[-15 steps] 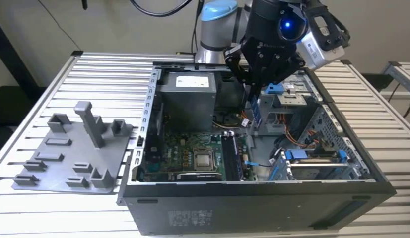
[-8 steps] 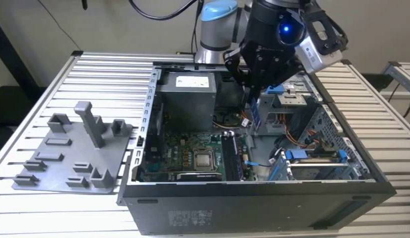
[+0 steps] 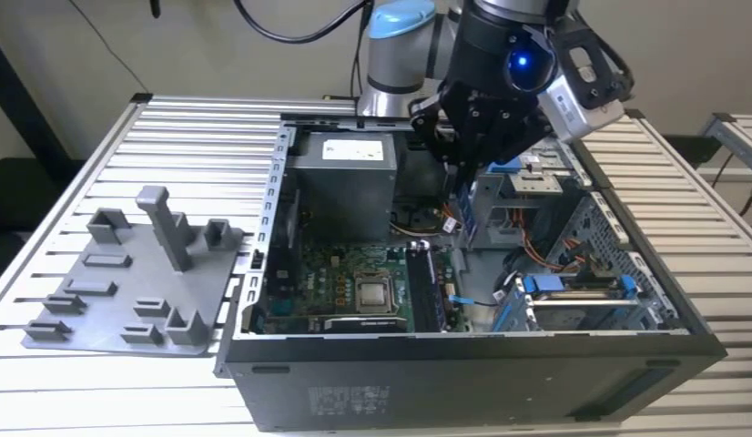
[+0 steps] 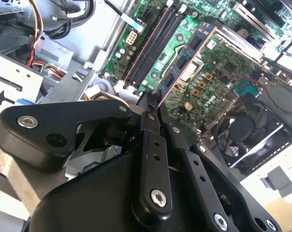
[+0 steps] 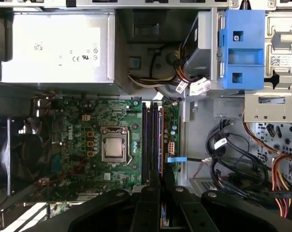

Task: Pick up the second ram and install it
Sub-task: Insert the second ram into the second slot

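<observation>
1. Placement: the second ram (image 4: 187, 60) is pinched in the claw (image 4: 152, 99), whose jaws are narrow and closed on it. In the exterior view it hangs in the upper middle of the frame, over the open computer case (image 3: 473, 382), and appears clear of the board.
2. In the second wrist view, its length runs roughly along the black memory slots (image 5: 150, 145) of the green motherboard (image 5: 83, 145).
3. To do this step well, I judge, the stick should stay upright, parallel to one free slot and centred over it. It should then be pressed evenly so neither end tips. The loose cables (image 5: 223, 154) beside the slots look like a snag risk.
4. Count: one ram held, one claw, one processor socket (image 5: 114, 147), one power supply (image 5: 54, 46), one fan (image 4: 247, 128), at least two blue brackets (image 5: 242, 48). One grey fixture (image 3: 109, 305) sits at the lower left of the exterior view on the table (image 3: 169, 137). Several slots lie side by side; I cannot tell their exact number, or whether any is filled.
</observation>
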Motion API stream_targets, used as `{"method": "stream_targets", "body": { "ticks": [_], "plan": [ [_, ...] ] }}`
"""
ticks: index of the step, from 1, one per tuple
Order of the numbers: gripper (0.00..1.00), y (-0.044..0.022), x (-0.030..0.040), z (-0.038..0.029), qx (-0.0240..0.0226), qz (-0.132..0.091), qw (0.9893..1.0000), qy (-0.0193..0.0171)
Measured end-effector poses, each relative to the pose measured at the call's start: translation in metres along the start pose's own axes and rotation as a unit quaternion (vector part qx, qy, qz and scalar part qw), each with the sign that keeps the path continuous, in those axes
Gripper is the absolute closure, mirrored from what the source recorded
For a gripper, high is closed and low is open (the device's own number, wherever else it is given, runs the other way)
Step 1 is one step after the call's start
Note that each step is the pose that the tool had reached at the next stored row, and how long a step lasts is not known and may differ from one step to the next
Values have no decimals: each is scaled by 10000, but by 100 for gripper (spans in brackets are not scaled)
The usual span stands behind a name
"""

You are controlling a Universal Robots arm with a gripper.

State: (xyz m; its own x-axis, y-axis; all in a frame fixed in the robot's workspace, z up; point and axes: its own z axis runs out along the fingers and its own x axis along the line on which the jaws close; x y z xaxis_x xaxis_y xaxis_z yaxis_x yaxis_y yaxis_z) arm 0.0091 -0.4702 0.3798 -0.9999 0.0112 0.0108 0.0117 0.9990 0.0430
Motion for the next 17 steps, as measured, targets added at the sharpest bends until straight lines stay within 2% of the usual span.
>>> {"method": "stream_targets", "body": {
  "ticks": [17],
  "plan": [
    [86, -3, -1, 70, -2, 0, 10000, 0]
  ]
}}
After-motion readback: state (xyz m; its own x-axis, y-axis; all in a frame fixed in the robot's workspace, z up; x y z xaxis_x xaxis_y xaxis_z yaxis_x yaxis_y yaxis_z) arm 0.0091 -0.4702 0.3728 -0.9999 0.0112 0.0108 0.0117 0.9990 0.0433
